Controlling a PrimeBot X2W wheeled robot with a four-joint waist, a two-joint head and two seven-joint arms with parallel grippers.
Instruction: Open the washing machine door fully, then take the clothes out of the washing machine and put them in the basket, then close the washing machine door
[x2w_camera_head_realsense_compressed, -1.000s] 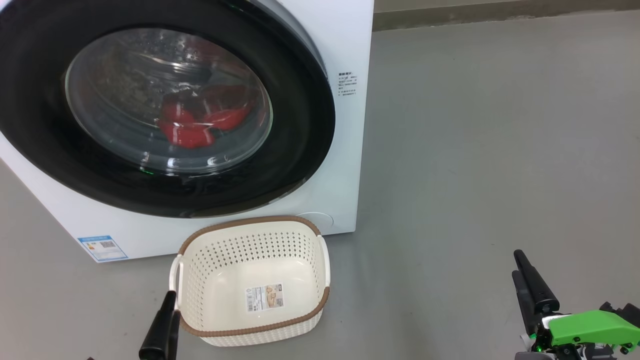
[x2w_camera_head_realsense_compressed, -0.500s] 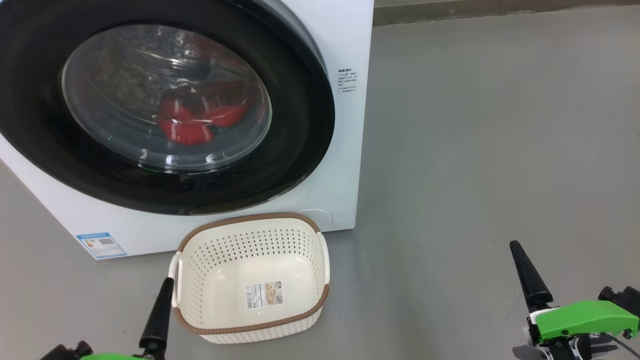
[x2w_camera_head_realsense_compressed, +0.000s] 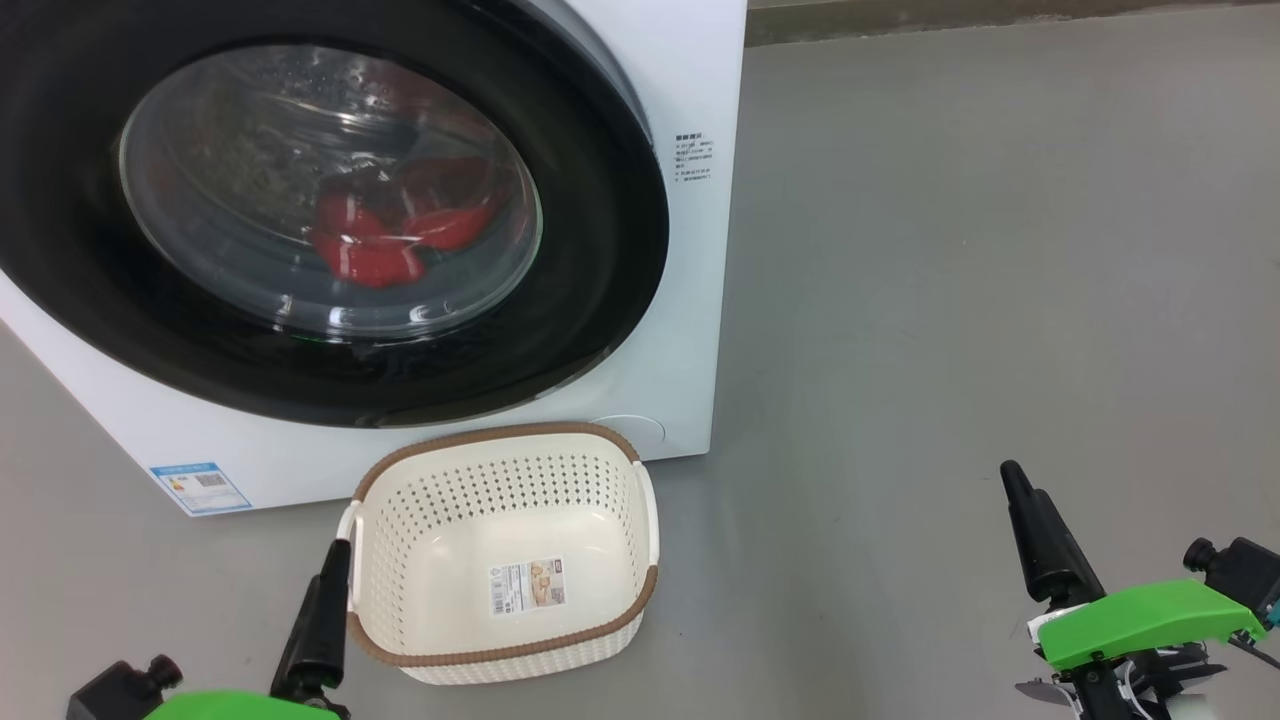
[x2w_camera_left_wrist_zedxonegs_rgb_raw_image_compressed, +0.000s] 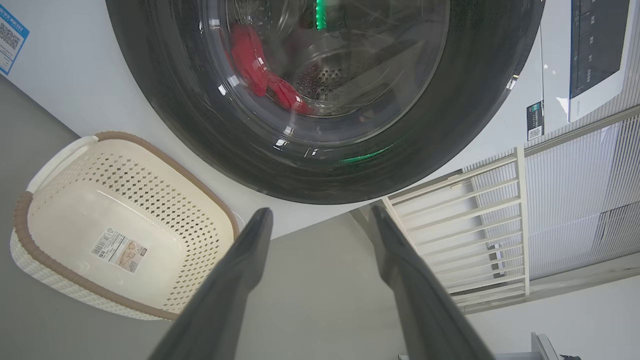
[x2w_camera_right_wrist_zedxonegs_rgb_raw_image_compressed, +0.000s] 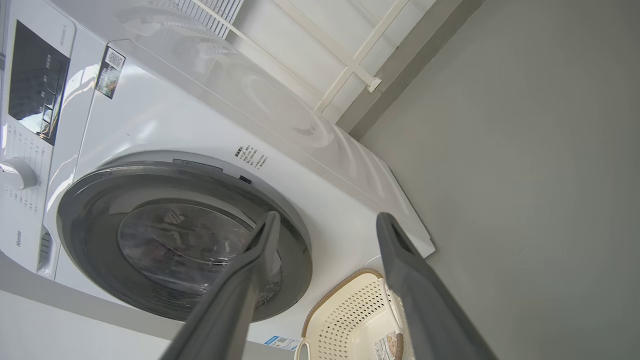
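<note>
Up from the bottom edge have come the left gripper (x2w_camera_left_wrist_zedxonegs_rgb_raw_image_compressed: 320, 214) and the right gripper (x2w_camera_right_wrist_zedxonegs_rgb_raw_image_compressed: 329, 218); both are wide open, holding nothing. At upper left, the red clothes (x2w_camera_head_realsense_compressed: 370, 262) sit behind the shut washing machine door (x2w_camera_head_realsense_compressed: 600, 200). The basket (x2w_camera_head_realsense_compressed: 498, 436) sits low in the middle.

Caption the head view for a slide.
Empty cream perforated plastic basket before round black-rimmed glass door; red clothes inside white washing machine.

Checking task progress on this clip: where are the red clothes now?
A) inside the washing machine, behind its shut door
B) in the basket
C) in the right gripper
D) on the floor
A: the clothes show red through the glass of the shut washing machine door, and the basket holds no garment.
</note>
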